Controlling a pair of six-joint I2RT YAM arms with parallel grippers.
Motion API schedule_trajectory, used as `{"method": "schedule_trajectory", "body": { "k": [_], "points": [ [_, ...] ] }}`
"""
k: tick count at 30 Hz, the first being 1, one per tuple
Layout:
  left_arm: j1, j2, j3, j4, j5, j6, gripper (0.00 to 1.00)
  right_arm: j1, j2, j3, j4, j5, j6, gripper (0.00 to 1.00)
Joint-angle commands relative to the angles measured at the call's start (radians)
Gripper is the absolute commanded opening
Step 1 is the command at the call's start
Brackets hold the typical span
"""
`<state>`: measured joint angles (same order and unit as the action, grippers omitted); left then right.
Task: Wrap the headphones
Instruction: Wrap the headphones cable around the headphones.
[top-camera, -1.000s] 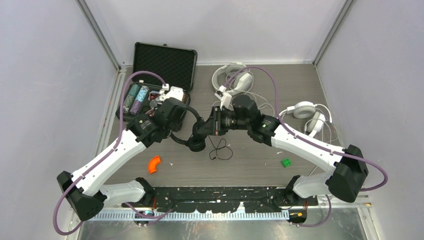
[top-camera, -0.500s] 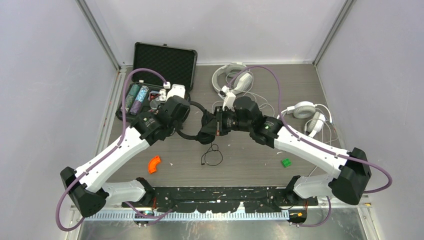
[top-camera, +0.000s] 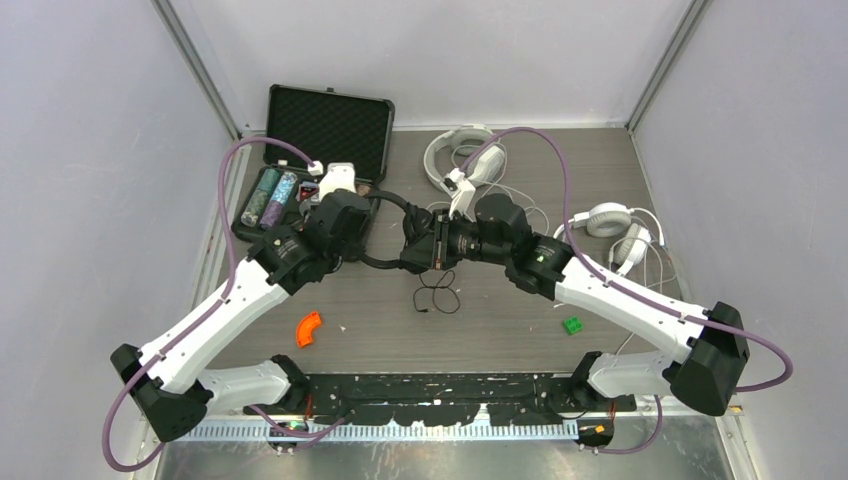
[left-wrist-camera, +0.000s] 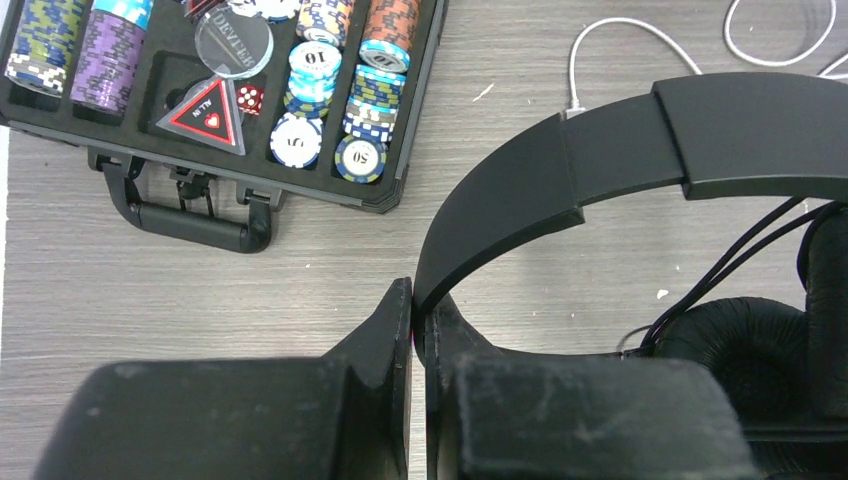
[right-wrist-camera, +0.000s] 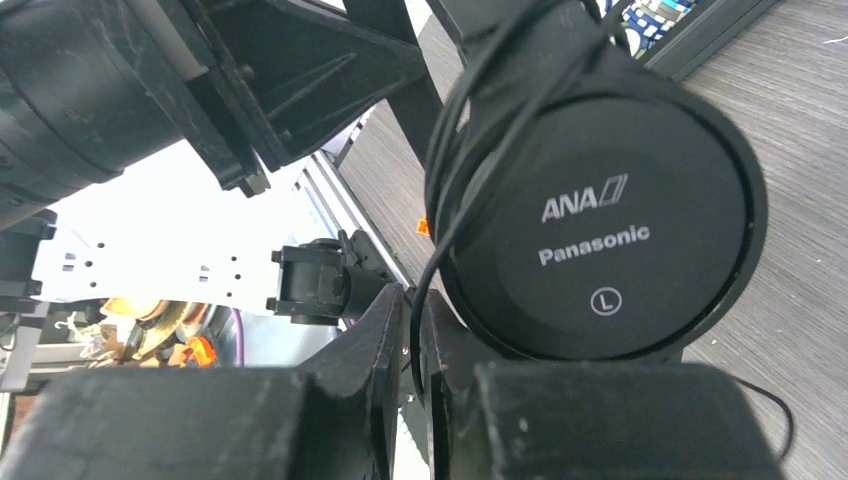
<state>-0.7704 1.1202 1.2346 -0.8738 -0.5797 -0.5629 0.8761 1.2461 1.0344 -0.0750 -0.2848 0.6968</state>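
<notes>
The slim black headphones (top-camera: 392, 205) hang above the table between my two grippers. My left gripper (top-camera: 366, 258) is shut on the black headband (left-wrist-camera: 600, 150), its fingertips pinching the band's middle. My right gripper (top-camera: 416, 250) is shut on the thin black cord (right-wrist-camera: 428, 270) just beside the ear cup (right-wrist-camera: 600, 230), which is marked ANA Panasonic L. Cord strands run over that cup. The rest of the cord lies in a loose loop (top-camera: 437, 296) on the table below. Two white padded headphones lie at the back (top-camera: 458, 152) and at the right (top-camera: 612, 228), with pale cords.
An open black case (top-camera: 322, 140) of poker chips (left-wrist-camera: 310, 90) stands at the back left, close to my left wrist. An orange piece (top-camera: 309, 328) and a green brick (top-camera: 573, 324) lie near the front. A white cord end (left-wrist-camera: 600, 40) lies beyond the headband.
Both grippers have carried the black headphones toward the back of the table. The left wrist has moved nearer the case. The cord loop on the table has shifted with them.
</notes>
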Motion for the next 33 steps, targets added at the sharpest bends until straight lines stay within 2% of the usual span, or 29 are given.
{"method": "schedule_trajectory", "body": {
  "k": [1, 7, 12, 17, 33],
  "points": [
    [0.0, -0.001, 0.058, 0.049, -0.051, -0.085, 0.0, 0.006, -0.022, -0.016, 0.053, 0.051, -0.055, 0.18],
    [0.002, 0.012, 0.064, 0.067, -0.015, -0.115, 0.0, 0.018, -0.001, -0.021, 0.051, 0.091, -0.098, 0.17],
    [0.001, 0.037, 0.075, 0.065, -0.024, -0.124, 0.0, 0.046, 0.0, -0.012, 0.068, 0.11, -0.125, 0.06],
    [0.002, 0.062, 0.063, 0.078, -0.031, -0.133, 0.0, 0.083, 0.001, 0.021, 0.066, 0.135, -0.158, 0.0],
    [0.003, 0.081, 0.011, 0.1, -0.002, -0.156, 0.0, 0.086, 0.028, 0.109, 0.045, 0.238, -0.213, 0.01]
  ]
}}
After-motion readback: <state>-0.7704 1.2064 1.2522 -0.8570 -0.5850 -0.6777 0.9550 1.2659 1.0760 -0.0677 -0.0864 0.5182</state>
